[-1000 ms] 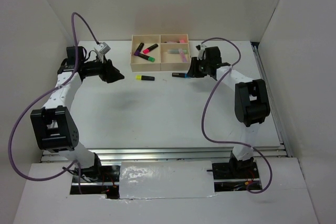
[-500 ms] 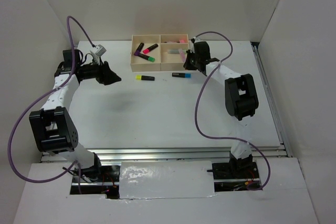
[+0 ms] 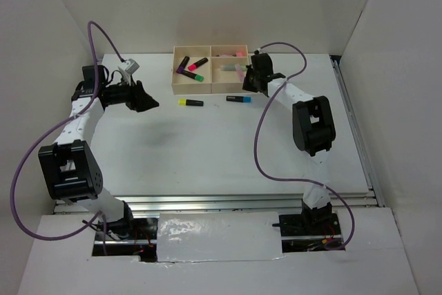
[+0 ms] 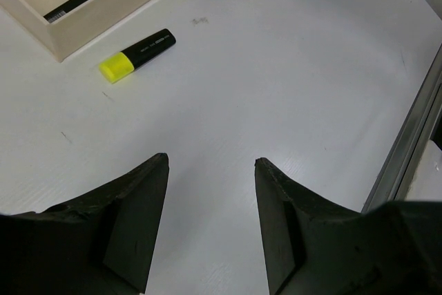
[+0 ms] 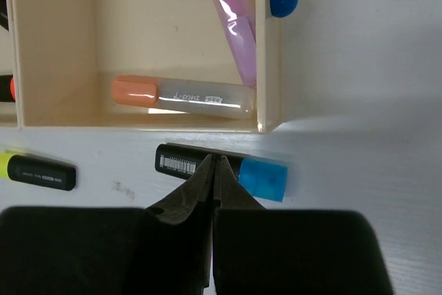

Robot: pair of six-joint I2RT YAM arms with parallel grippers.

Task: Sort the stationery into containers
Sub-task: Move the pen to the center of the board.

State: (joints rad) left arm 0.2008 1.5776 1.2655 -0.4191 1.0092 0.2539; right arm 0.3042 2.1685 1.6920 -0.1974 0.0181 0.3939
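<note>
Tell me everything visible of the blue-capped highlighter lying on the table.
The blue-capped highlighter is short, with a black body that looks plastic, a white barcode label and a bright blue cap. It lies flat on the white table, beside the beige tray front wall, apart from it. Nothing holds it; the shut right gripper hangs over its middle.

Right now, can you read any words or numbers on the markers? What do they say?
"point", the letter before it unclear: on the pale marker with the orange cap, in the tray.
"point", the same print: along the purple marker beside it.
Barcode labels, digits too small to read: on the black marker with the blue end, the black marker with the yellow end and the black marker with the orange end.
</note>
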